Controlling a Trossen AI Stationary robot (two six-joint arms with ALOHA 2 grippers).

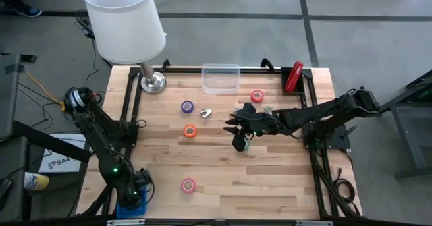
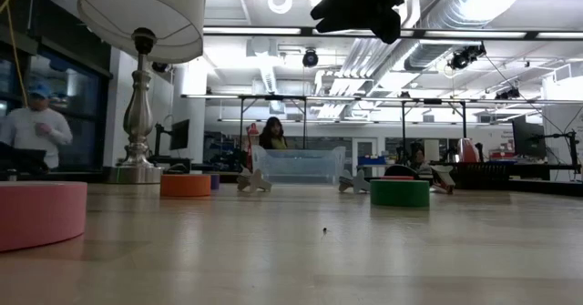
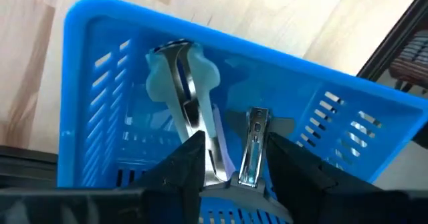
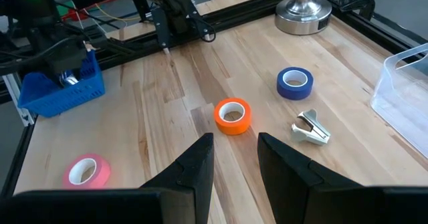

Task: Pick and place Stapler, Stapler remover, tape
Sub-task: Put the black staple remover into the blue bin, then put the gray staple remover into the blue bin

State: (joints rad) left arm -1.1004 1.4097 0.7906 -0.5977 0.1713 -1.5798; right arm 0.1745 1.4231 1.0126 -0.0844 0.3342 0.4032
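Fingers of the right gripper (image 4: 235, 142) stand narrow with nothing between them. It hovers a little right of centre in the high view, above the green tape (image 2: 399, 192). I think it should open wider, descend straight and close across the ring. The stapler (image 1: 293, 77) lies at the upper right edge. The left gripper (image 3: 235, 140) hangs over the blue basket (image 3: 200, 40) at lower left. A staple remover (image 3: 257, 125) sits between its narrow fingers, and I cannot tell if it is held.
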